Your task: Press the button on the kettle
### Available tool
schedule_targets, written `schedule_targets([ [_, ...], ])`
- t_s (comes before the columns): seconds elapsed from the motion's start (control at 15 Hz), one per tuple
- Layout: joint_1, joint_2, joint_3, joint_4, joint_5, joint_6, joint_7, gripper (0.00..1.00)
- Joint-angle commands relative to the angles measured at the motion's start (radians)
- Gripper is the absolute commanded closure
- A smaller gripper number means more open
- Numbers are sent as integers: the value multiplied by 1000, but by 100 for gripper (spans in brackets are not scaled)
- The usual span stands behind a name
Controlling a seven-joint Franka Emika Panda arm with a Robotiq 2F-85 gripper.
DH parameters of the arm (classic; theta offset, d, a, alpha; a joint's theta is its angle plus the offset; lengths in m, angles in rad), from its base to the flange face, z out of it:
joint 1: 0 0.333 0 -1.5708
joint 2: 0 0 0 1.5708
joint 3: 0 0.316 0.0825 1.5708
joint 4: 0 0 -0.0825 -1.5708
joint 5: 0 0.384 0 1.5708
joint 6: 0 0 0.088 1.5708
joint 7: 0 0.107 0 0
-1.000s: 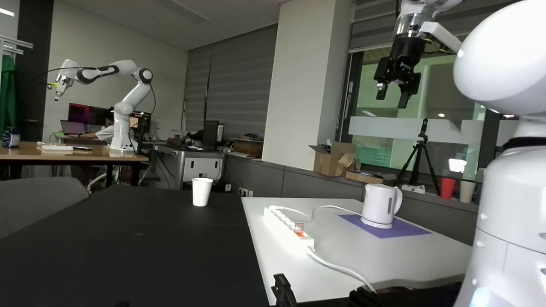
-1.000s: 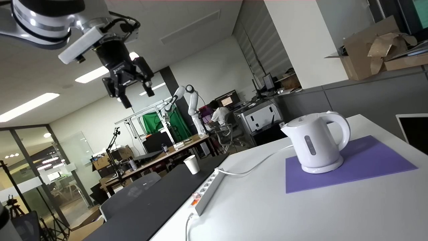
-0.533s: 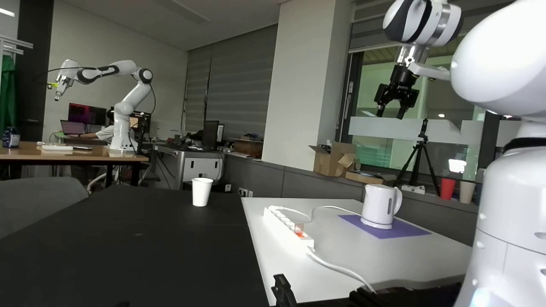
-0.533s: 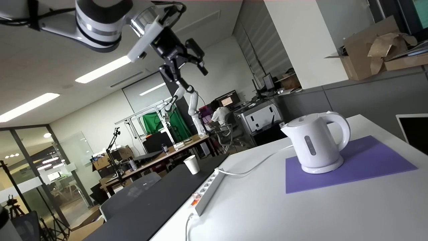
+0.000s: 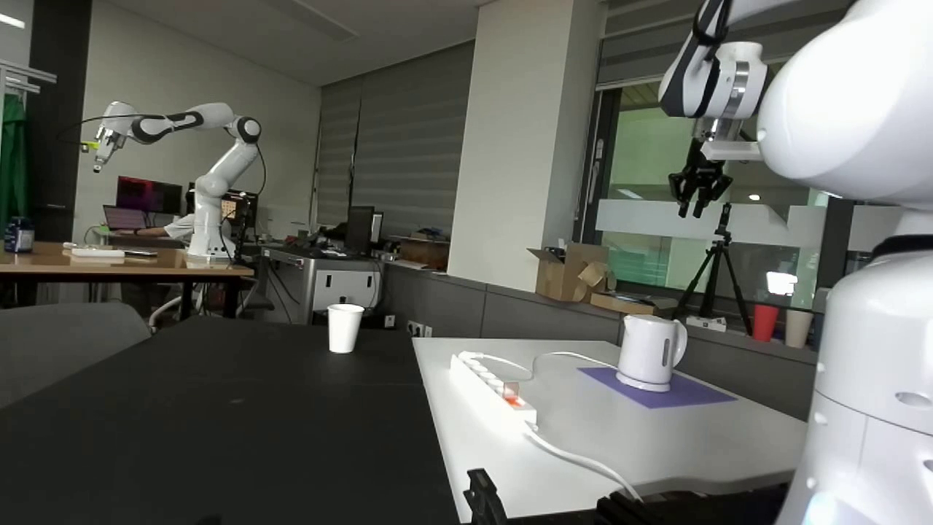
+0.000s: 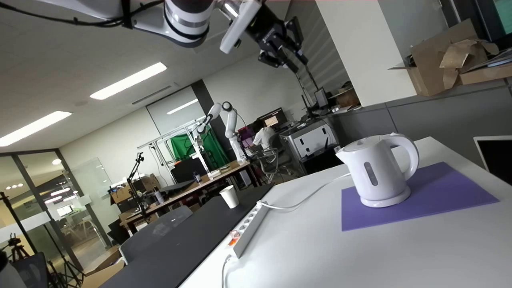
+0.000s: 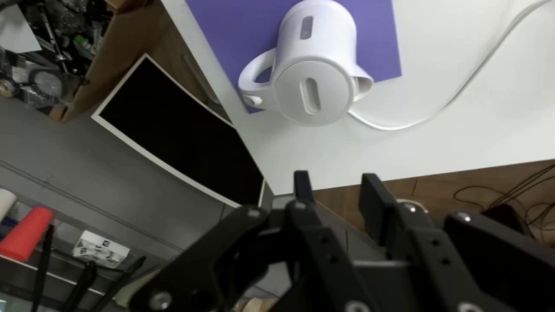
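Note:
The white kettle [image 6: 372,176] stands upright on a purple mat, its looped handle pointing away from its spout. From above, in the wrist view, the kettle [image 7: 315,43] shows its lid and a small white tab [image 7: 254,100] at the top of the handle; whether that is the button, I cannot tell. My gripper [image 5: 691,213] hangs well above the table, touching nothing. In an exterior view the gripper [image 6: 300,66] is up and left of the kettle. Seen from the wrist, the gripper [image 7: 336,175] is part-way open, its fingertips apart with nothing between them.
A white power strip [image 6: 250,230] lies along the white table's edge, and a cord [image 7: 468,82] runs from the kettle. On the adjoining black table stands a white cup [image 5: 344,329]. A dark white-framed panel [image 7: 173,134] is beside the table.
My gripper has travelled across, rightward in an exterior view and lower in both recently compared places of the other scene angle. Its fingers have drawn closer together. The kettle has stayed put.

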Motion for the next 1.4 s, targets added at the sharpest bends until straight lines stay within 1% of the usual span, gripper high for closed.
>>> schedule_targets([
  [0.0,-91,145,18,215,46,-86,44,95],
  [0.07,-83,70,40,92,15,-23,12,78],
  [0.2,-114,118,43,159,26,-52,15,91],
  [0.27,-119,128,44,174,26,-58,18,95],
  [1.33,-118,133,50,184,26,-61,25,95],
])
